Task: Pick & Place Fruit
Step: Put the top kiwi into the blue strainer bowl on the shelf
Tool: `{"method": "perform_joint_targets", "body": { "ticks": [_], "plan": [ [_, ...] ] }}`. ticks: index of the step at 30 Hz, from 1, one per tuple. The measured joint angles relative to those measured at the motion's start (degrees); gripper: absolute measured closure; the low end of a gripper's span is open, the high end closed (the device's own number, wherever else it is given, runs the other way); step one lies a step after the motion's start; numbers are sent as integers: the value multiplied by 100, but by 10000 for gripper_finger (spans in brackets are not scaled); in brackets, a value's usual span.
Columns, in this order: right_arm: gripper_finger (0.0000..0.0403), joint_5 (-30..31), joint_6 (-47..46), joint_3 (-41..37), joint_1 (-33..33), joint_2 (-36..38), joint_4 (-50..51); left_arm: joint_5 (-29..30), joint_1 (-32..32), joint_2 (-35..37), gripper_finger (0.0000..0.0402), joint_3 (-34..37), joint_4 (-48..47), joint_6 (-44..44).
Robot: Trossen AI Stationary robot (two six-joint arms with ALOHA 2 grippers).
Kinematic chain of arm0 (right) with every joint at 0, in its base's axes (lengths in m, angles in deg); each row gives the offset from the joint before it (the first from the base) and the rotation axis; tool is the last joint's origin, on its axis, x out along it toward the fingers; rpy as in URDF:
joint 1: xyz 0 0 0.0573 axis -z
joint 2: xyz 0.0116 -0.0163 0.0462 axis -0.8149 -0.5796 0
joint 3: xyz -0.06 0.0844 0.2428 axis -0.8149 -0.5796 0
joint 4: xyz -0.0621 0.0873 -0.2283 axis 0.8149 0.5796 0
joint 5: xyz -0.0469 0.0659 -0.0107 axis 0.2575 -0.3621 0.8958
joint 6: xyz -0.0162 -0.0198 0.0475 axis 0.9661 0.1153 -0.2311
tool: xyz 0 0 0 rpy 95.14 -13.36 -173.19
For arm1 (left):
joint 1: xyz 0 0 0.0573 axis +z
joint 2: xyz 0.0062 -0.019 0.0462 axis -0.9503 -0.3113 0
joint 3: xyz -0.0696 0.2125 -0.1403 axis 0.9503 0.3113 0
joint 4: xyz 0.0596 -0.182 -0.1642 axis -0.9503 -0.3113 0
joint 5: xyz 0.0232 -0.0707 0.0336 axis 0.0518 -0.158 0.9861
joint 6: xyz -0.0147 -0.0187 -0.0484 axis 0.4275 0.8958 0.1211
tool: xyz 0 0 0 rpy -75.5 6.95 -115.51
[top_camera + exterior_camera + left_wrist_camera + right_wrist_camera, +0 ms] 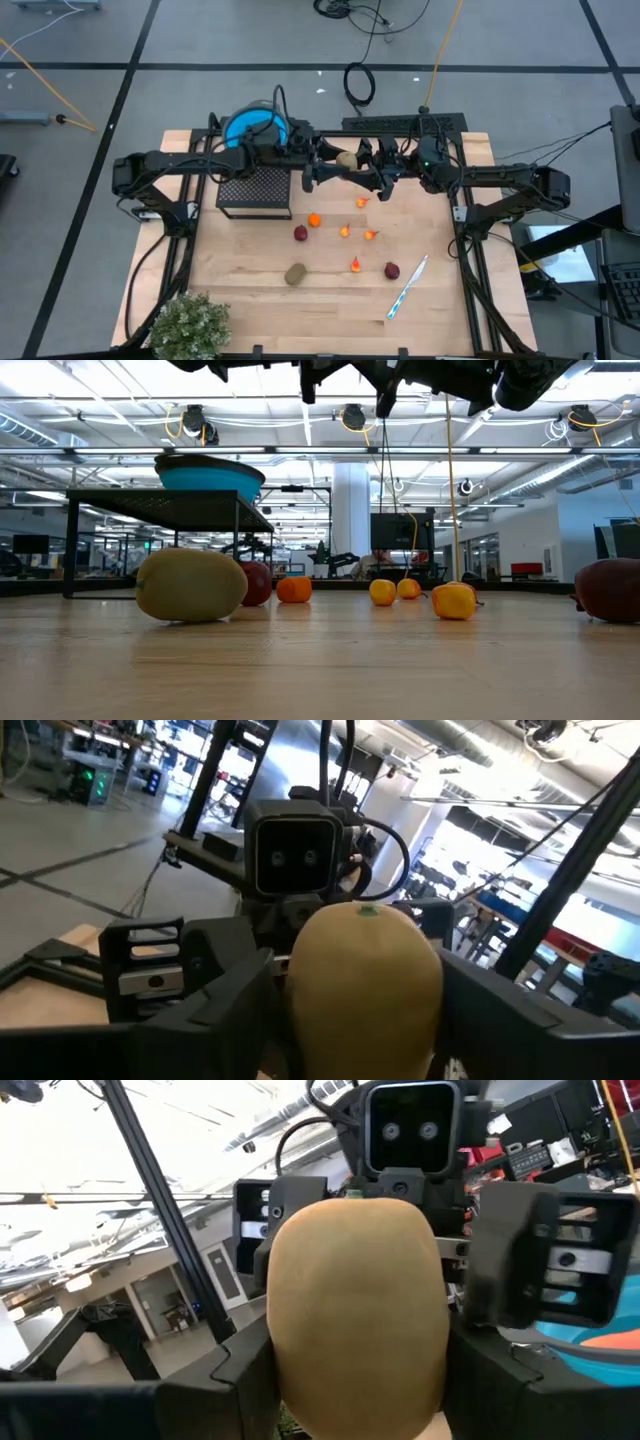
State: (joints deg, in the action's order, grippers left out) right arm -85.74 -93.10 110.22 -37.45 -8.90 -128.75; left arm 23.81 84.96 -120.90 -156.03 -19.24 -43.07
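Note:
A tan, brown-green oval fruit hangs in the air above the table's far middle, between my two grippers. My left gripper comes from the left and my right gripper from the right, tip to tip. Each is shut on the oval, which fills the left wrist view and the right wrist view. On the table lie another brown-green oval, two dark red balls, an orange ball and several tiny orange bits. My left gripper pinches the oval's two sides between its two fingers, coming level from the table's left. The oval is lifted clear of the table, with its stem end pointing away from the wrist. My right gripper pinches the same oval's two sides between its two fingers, coming level from the table's right. The oval sits clear of the table, between the fingers of both grippers.
A blue bowl sits on a black mesh stand at the far left, beside my left arm. A white-and-blue knife lies at the near right. A bushy green plant stands at the near left corner.

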Motion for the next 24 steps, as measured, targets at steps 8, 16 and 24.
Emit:
{"method": "perform_joint_targets", "body": {
  "ticks": [8, 16, 24],
  "plan": [
    [195, -4, -260, -2, 4, 7, 113, 107, 0, 5, 234, -2, -9, -19],
    [149, -14, -238, 2, 0, -11, 696, 383, 27, 71, 214, 2, -371, -241],
    [119, -185, -237, 2, -2, 1, 1507, 752, 248, 461, 225, 2, -988, -640]
  ]
}}
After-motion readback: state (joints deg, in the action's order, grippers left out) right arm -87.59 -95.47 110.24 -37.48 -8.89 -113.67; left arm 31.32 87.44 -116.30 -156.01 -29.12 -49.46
